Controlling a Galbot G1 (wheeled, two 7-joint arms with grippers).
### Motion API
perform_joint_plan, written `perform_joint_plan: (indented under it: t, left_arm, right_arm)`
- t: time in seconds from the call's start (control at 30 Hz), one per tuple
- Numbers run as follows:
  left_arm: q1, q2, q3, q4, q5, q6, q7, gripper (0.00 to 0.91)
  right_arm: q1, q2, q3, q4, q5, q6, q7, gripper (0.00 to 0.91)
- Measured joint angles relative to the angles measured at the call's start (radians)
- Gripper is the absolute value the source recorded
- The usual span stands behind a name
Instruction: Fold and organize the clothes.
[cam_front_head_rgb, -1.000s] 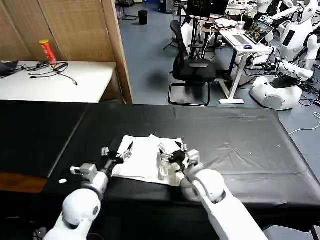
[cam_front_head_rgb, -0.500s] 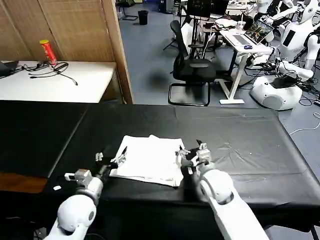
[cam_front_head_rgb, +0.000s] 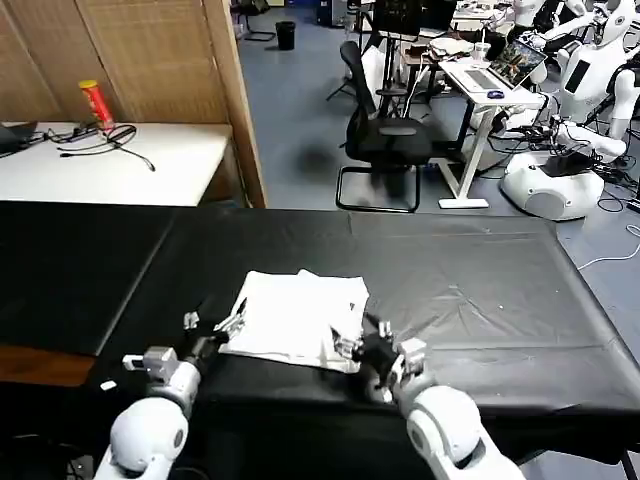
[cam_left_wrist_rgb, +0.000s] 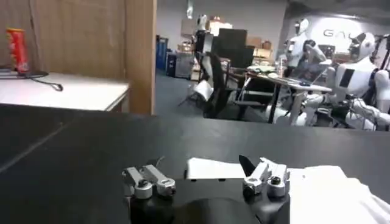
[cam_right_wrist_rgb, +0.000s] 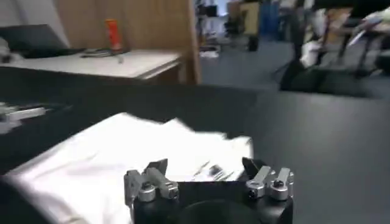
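White folded T-shirt (cam_front_head_rgb: 298, 318) on black table (cam_front_head_rgb: 480, 290) between two wide-open grippers (cam_front_head_rgb: 212, 325) (cam_front_head_rgb: 372, 352).

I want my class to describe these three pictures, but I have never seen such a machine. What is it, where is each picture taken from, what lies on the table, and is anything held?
This is a two-armed white robot. One picture looks down from its head; the other two come from cameras on its wrists. On the black-covered table lies a folded white cotton T-shirt, with some dark print near one edge. The left gripper sits at the shirt's left edge, fingers open, and the left wrist view shows nothing between them. The right gripper sits at the shirt's near right corner, also open and empty. Nothing is held.
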Motion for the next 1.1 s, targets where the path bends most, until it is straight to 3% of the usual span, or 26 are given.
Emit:
perform_joint_plan:
  t: [0.07, 0.1, 0.13, 0.27, 0.3, 0.6, 0.63, 0.67, 0.7, 0.9, 1.1]
  left_arm:
    - [0.003, -0.002, 0.0, 0.003, 0.002, -0.004, 0.001, 0.878]
    - [0.004, -0.004, 0.0, 0.004, 0.003, -0.004, 0.001, 0.878]
    - [0.004, -0.006, -0.001, 0.006, 0.004, -0.005, 0.001, 0.878]
    - [0.006, -0.011, 0.0, 0.007, 0.008, -0.008, 0.001, 0.878]
    - [0.006, -0.011, 0.0, 0.007, 0.008, -0.009, 0.002, 0.878]
    - [0.004, -0.014, -0.008, 0.029, 0.015, -0.027, 0.013, 0.878]
    - [0.001, -0.015, -0.01, 0.033, 0.013, -0.028, 0.016, 0.878]
    - [-0.001, -0.016, -0.011, 0.035, 0.011, -0.029, 0.018, 0.878]
    - [-0.004, -0.016, -0.011, 0.039, 0.007, -0.03, 0.02, 0.878]
    - [-0.027, -0.025, -0.01, 0.07, -0.062, -0.03, 0.043, 0.878]
    - [-0.053, -0.049, -0.016, 0.107, -0.167, -0.033, 0.046, 0.878]
  right_arm:
    - [-0.009, 0.001, -0.002, 0.003, 0.002, 0.0, 0.001, 0.683]
    - [-0.014, 0.002, -0.003, 0.004, 0.002, 0.0, 0.001, 0.536]
    - [-0.018, 0.003, -0.003, 0.005, 0.002, 0.0, 0.001, 0.497]
    - [-0.031, 0.005, -0.003, 0.011, 0.001, 0.0, 0.004, 0.205]
    - [-0.033, 0.006, -0.002, 0.012, 0.0, 0.0, 0.005, 0.088]
    - [-0.079, 0.025, 0.022, 0.036, -0.007, -0.012, 0.032, 0.02]
    - [-0.087, 0.028, 0.026, 0.041, -0.007, -0.011, 0.033, 0.039]
    - [-0.097, 0.032, 0.03, 0.049, -0.007, -0.008, 0.032, 0.156]
    - [-0.107, 0.035, 0.032, 0.056, -0.007, -0.007, 0.031, 0.878]
    - [-0.131, 0.043, 0.053, 0.083, -0.024, -0.006, 0.014, 0.878]
    - [-0.154, 0.023, 0.099, 0.131, 0.032, 0.001, 0.014, 0.878]
